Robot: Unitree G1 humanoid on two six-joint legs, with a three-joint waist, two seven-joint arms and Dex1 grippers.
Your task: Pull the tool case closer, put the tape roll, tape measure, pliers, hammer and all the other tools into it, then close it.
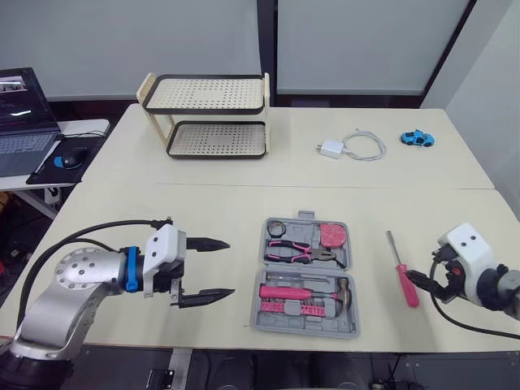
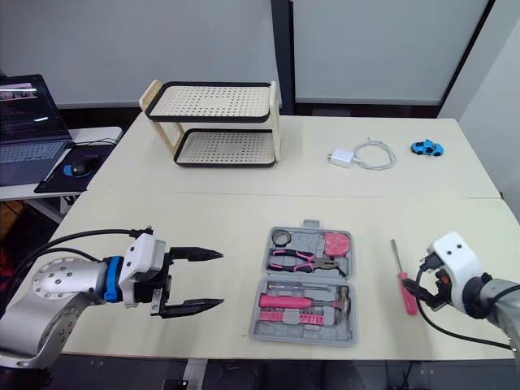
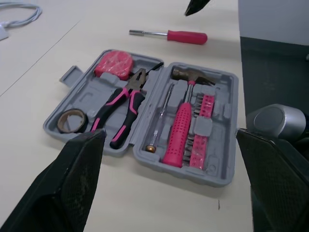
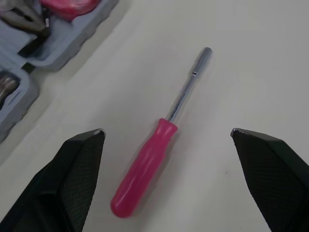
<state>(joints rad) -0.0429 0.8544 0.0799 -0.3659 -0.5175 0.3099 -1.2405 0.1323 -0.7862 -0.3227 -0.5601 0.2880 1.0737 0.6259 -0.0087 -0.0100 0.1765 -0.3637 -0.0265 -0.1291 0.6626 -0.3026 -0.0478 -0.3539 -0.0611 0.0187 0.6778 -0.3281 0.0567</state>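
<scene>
Sitting open at lower centre, your tool case [image 1: 302, 331] rests on the table. At lower left, your left gripper [image 1: 215, 268] hangs beside it with fingers spread. At lower right, your right gripper [image 4: 166, 130] gapes wide above the screwdriver [image 1: 400, 268] lying outside the case. Inside are the hammer [image 1: 305, 291], pliers [image 1: 299, 252], tape measure [image 1: 331, 235] and tape roll [image 1: 276, 229].

tool case [image 1: 307, 269] — pliers [image 1: 296, 251], hammer [image 1: 305, 292] in it | screwdriver [image 1: 402, 272] right of it | rack [image 1: 207, 93] behind, left
</scene>
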